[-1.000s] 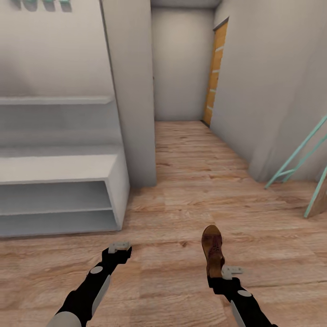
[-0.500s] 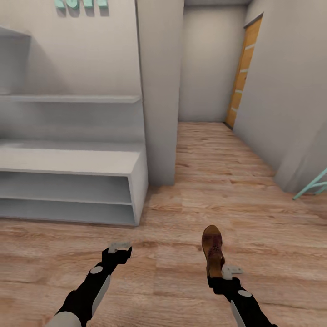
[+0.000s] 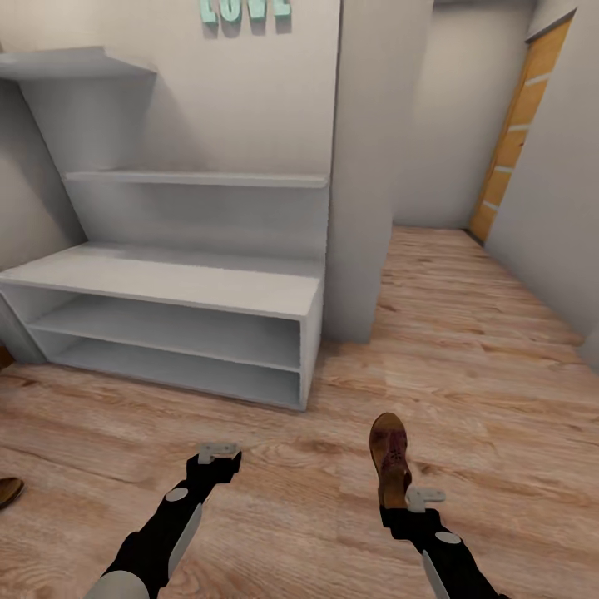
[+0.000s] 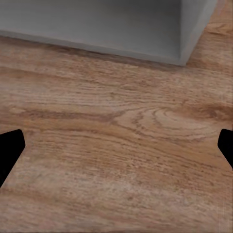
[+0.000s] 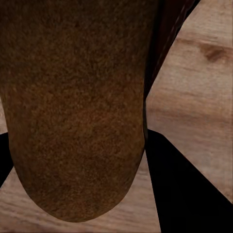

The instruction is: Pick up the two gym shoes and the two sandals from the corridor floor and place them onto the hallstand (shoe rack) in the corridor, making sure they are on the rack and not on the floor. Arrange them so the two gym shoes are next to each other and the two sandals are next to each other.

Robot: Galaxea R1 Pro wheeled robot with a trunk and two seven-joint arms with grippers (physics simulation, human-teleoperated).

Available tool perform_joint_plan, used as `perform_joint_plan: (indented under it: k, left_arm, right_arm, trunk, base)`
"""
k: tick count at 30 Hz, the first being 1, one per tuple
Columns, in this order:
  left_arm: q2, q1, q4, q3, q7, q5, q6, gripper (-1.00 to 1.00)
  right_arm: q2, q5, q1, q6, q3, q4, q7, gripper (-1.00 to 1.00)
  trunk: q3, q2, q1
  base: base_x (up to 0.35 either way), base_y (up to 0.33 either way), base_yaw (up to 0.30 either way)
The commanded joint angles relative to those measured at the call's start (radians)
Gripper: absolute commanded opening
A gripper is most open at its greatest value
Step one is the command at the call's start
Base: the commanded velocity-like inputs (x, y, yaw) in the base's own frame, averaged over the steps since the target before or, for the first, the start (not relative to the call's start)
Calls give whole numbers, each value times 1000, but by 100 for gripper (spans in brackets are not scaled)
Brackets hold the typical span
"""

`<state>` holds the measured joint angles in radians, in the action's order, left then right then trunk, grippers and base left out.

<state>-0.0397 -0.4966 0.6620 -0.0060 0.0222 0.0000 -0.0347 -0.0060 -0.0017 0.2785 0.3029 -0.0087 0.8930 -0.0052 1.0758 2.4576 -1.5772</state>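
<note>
1. We see soft, even, diffuse light in the head view; no visible lamp, no glare.
2. Faint shadows sit under the hallstand (image 3: 309, 333) shelves & beside the wall pillar (image 3: 366, 166).
3. The render looks slightly soft w/ mild smearing on the corridor floor (image 3: 466, 349) grain.
4. Left wrist view: floor planks fairly sharp; black fingertips (image 4: 9, 150) are flat silhouettes.
5. Right wrist view: the sandal (image 5: 73, 97) is very close, grainy, dim; dark shapes at the edges.
</note>
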Motion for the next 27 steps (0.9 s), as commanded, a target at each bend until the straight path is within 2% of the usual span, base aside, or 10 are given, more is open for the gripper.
perform_joint_plan:
  k: [1,27]
  left_arm:
    - [0,0,1,0,2,0,-4,100]
    - [0,0,1,1,2,0,-4,100]
  right_arm:
    - [0,-3,0,7,-1,3,-2,-100]
    - [0,-3,0,7,-1,3,-2,-100]
  trunk:
    - [1,0,0]
    - [1,0,0]
  base:
    - [0,312,298]
    - [0,316,298]
